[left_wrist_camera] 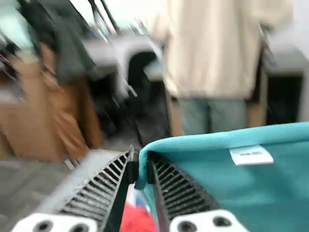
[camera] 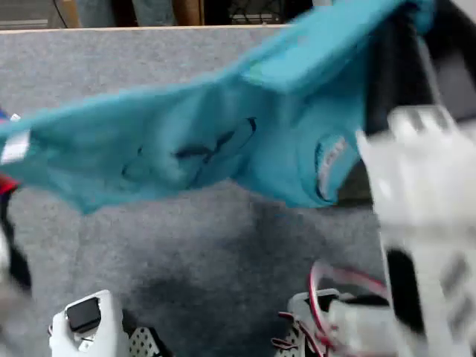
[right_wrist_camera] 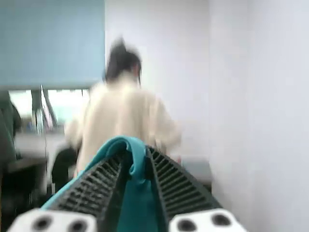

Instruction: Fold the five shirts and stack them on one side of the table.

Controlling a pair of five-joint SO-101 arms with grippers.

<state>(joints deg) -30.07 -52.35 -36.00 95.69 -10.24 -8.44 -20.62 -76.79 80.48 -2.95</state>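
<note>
**Desk:** What sits closest to the lens?

**Me:** The right arm (camera: pixel 420 201). It's a big white shape at the right of my high view, standing up well above the table.

**Desk:** Take me across from the left.

**Me:** At the left I have the left gripper (left_wrist_camera: pixel 140 157), its jaws clamped on a hemmed edge of the shirt (camera: pixel 193 149). A white label (left_wrist_camera: pixel 251 155) is sewn just beside the pinch. Something red (left_wrist_camera: pixel 135 217) shows under the jaws, and I can't tell what it is.

**Desk:** And the shirt itself?

**Me:** It's teal and off the table, strung from the left edge up to the top right and sagging in the middle. A dark print (camera: pixel 216 145) faces the camera.

**Desk:** The right end?

**Me:** The right gripper (right_wrist_camera: pixel 135 154) has its jaws pressed together on a bunched fold, with cloth humped over the tips.

**Desk:** The surface?

**Me:** The table (camera: pixel 223 253) is grey and felt-like, with a pale wooden strip (camera: pixel 149 28) along its far edge. The shirt's shadow lies dark under the sag. At the near edge I see the left base (camera: pixel 89 323) and the right base (camera: pixel 312 327), both white. Red and white cables (camera: pixel 342 271) loop over the right one.

**Desk:** The room?

**Me:** From the left wrist I see brown furniture (left_wrist_camera: pixel 43 121). From the right wrist I see a blue panel (right_wrist_camera: pixel 53 43) beside a pale wall (right_wrist_camera: pixel 241 96).
</note>
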